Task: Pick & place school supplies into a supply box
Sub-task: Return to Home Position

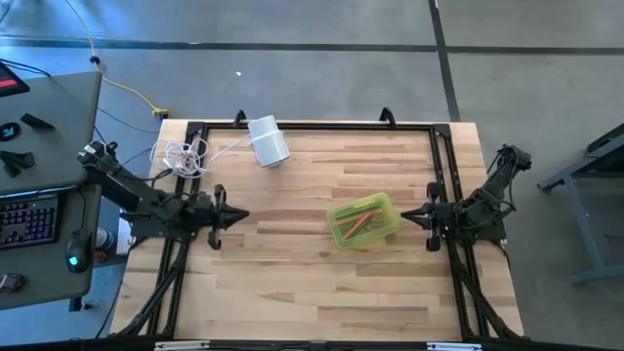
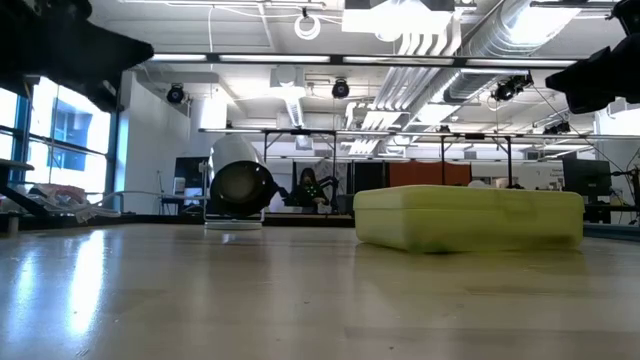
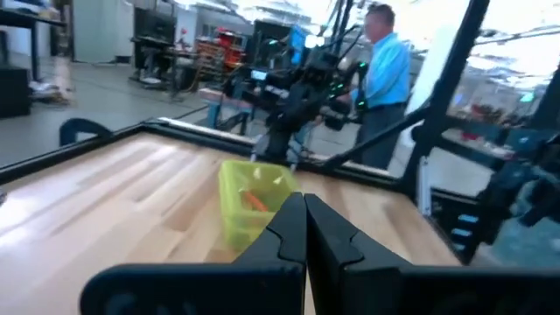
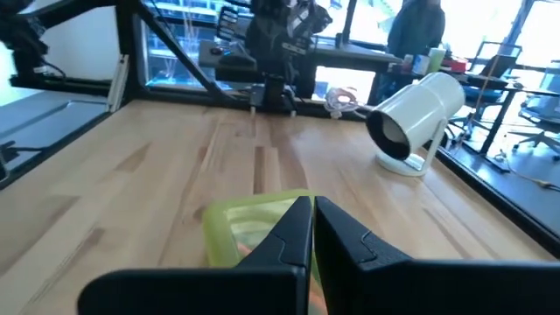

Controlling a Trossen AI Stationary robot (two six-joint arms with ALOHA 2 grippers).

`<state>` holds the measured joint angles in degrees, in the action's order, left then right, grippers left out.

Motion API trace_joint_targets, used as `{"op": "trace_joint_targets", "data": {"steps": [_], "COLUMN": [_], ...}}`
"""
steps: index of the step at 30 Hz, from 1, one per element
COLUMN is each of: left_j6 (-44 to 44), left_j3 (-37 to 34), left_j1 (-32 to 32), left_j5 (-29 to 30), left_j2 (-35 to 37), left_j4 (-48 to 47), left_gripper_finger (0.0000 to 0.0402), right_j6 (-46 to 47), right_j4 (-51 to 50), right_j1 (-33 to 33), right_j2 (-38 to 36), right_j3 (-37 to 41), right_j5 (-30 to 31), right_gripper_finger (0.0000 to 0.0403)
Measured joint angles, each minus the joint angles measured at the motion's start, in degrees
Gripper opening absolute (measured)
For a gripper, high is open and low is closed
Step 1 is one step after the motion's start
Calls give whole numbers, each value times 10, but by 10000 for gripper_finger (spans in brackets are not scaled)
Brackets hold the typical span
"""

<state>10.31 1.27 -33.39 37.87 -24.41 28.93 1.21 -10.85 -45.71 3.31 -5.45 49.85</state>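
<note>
The supply box point(image 1: 363, 221), a translucent yellow-green case, lies flat on the wooden table right of centre; in the low view the supply box point(image 2: 470, 217) looks closed. Orange and green pens point(image 1: 362, 220) show inside it, and an orange one point(image 3: 255, 200) shows in the left wrist view. My left gripper point(image 1: 242, 214) is shut at the table's left side, pointing level toward the box, well short of it. My right gripper point(image 1: 405, 214) is shut just right of the box, pointing at it with a small gap. Both hold nothing.
A white cylinder point(image 1: 268, 141) stands tilted on a round base at the far middle of the table, with a coiled white cord point(image 1: 183, 154) at the far left corner. Black frame rails point(image 1: 312, 127) border the table. A person point(image 3: 385, 70) stands beyond the right side.
</note>
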Motion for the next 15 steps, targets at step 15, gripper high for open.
{"op": "trace_joint_targets", "data": {"steps": [15], "left_j6": [95], "left_j3": [-2], "left_j1": [0], "left_j5": [-3], "left_j2": [-1], "left_j4": [-221], "left_gripper_finger": [28], "right_j6": [2], "right_j4": [0], "right_j1": [0], "right_j2": [0], "right_j3": [0], "right_j5": [-38], "right_gripper_finger": [1]}}
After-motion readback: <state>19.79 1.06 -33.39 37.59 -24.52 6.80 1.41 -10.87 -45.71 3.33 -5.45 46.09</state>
